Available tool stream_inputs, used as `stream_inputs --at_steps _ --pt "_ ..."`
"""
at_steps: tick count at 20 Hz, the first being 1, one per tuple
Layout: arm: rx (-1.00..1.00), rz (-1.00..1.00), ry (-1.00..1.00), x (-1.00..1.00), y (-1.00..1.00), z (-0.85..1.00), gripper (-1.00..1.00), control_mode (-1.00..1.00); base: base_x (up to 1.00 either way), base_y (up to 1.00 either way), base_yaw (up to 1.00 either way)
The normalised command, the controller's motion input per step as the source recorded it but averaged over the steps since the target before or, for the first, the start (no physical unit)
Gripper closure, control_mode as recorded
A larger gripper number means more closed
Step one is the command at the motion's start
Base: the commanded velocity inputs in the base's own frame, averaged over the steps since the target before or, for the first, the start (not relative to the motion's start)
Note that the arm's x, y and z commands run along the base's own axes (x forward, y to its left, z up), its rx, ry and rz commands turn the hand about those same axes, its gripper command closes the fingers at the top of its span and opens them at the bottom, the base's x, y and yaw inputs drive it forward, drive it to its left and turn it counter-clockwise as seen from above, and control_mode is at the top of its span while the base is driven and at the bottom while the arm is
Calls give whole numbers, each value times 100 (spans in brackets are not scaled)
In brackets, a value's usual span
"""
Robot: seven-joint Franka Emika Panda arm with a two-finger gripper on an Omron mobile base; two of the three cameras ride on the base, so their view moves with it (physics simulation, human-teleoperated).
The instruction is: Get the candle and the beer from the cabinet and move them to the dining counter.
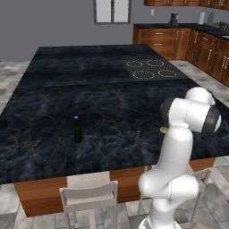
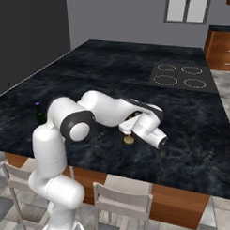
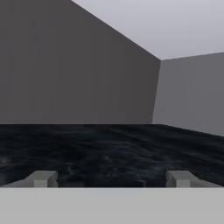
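The beer, a dark green bottle with a purple cap, stands upright on the black marble dining counter. In the right base view the beer peeks out from behind my arm. The candle's brass base rests on the counter near its front edge. A yellowish bit of the candle shows beside my arm, and its taper is hidden by the hand. My gripper hovers just above that base. In the hand view the gripper is open, with its fingertips wide apart and nothing between them. A strip of reddish-brown wall cabinet lines the top right.
A four-ring cooktop is set into the far right of the island. Pale chairs stand along the near edge by my base. Wooden base cabinets run along the back right wall.
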Motion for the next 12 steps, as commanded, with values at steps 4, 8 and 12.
stream_inputs --at_steps 4,8,12 --pt "-4 0 -2 -29 0 77 -100 -100 0 0 0" --pt "-4 0 0 -42 1 88 -100 -100 0 0 0" --pt "-6 -1 4 -52 8 86 -100 -100 0 0 0"
